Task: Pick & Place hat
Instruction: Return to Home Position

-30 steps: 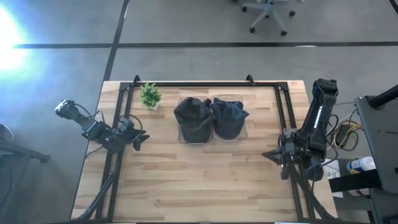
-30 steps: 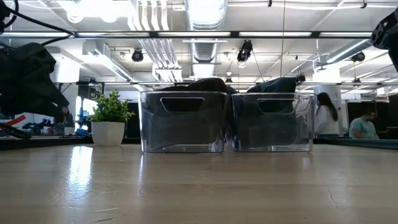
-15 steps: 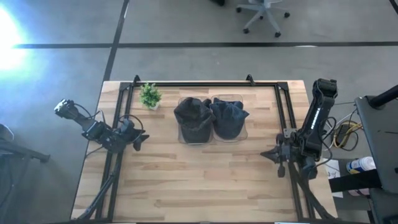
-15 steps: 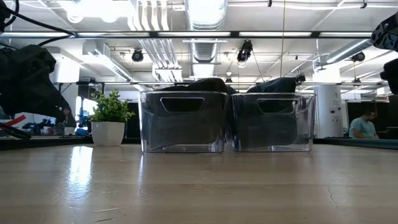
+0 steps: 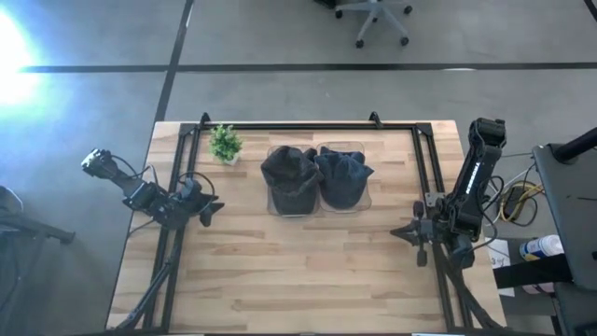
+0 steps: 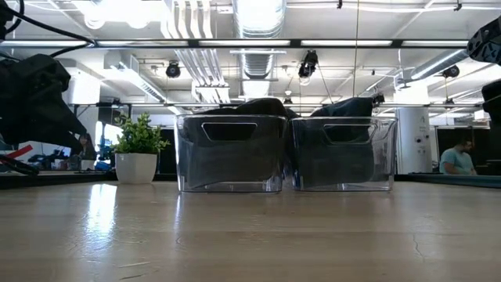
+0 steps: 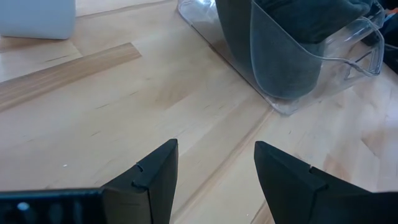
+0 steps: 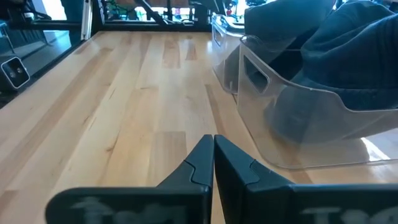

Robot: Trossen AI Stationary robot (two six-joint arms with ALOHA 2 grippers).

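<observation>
A pale wooden table [image 5: 298, 280] filled the high view's lower centre; at upper centre, side by side, the left clear plastic bin [image 6: 229, 168] held a dark gray cap [image 5: 290, 170], the right clear plastic bin [image 6: 343, 168] a dark blue cap [image 5: 343, 171]; the left gripper [image 5: 213, 211], mid-left, stood half open; the right gripper [image 5: 403, 231], mid-right, had its fingers pressed together.

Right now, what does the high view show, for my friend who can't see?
The left clear plastic bin and right clear plastic bin sit side by side on the wooden table, holding dark caps. A small green potted plant stands beside them; the left gripper and right gripper wait at opposite edges.
</observation>
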